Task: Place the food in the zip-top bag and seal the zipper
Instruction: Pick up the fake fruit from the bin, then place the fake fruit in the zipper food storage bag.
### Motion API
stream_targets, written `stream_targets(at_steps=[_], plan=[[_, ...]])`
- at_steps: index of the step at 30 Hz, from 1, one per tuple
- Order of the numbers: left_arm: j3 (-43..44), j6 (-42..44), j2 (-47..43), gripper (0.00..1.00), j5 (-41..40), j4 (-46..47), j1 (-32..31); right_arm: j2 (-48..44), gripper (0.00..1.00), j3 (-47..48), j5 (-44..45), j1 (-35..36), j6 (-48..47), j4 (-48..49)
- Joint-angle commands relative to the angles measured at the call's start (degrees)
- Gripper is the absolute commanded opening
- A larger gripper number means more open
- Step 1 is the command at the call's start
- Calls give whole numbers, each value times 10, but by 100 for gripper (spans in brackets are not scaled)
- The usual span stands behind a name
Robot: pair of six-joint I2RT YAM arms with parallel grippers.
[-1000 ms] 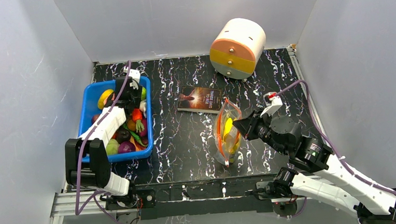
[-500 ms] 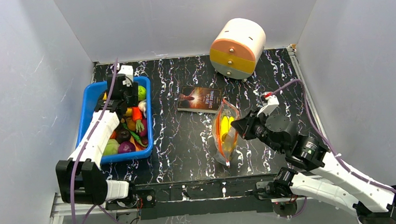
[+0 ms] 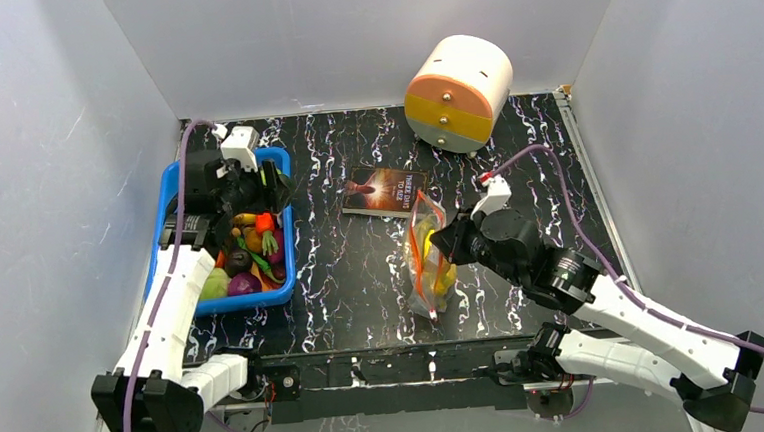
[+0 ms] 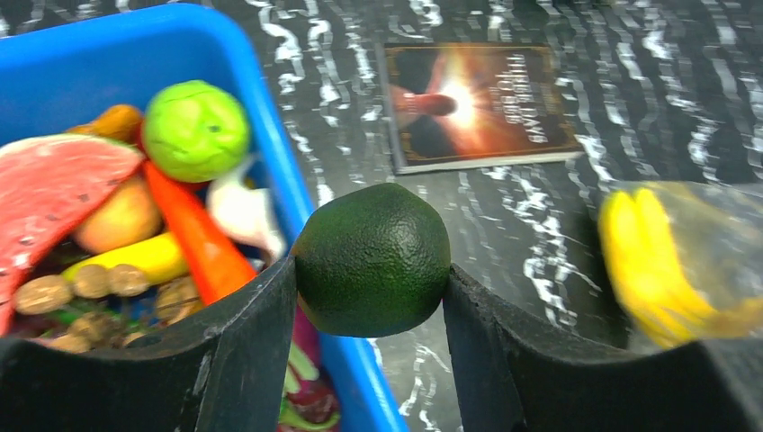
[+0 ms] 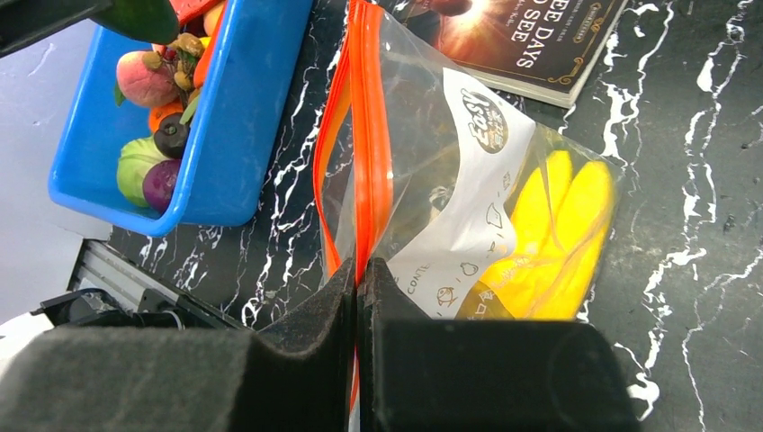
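Blue bin at left, book on marbled table, round drawer unit behind

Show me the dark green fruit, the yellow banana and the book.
dark green fruit (image 4: pixel 372 259): left wrist view, middle of its rounded skin.
yellow banana (image 5: pixel 562 225): right wrist view, middle of its body.
book (image 3: pixel 387 192): top view, centre of its cover.

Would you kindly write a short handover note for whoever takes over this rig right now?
The left gripper is shut on a dark green fruit, at the blue bin rim on the bag's side.
The right gripper is shut on the zipper, holding the zip-top bag with its mouth parted.
Done: a yellow banana is in the bag.
Left: drop the green fruit in, move the remaining food from the bin, then seal the zipper.
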Motion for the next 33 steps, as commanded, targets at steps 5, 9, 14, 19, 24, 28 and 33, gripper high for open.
stream_targets(at_steps=[5,9,14,19,24,28,33], plan=[[-26,-122,-75,33,247,36,3,41,0,47,-27,-1,0,63],[-62,-217,-122,30,296,120,3,56,0,58,-37,-1,7,79],[-109,-354,-156,30,328,221,2,70,0,57,-57,-1,22,107],[-117,-400,-165,28,333,252,0,74,0,52,-74,-2,34,125],[-144,-483,-171,27,334,332,-7,78,0,52,-80,-1,43,139],[-151,-502,-166,27,319,348,-22,85,0,54,-89,-1,50,155],[-162,-521,-151,27,288,371,-72,97,0,54,-97,-1,58,175]])
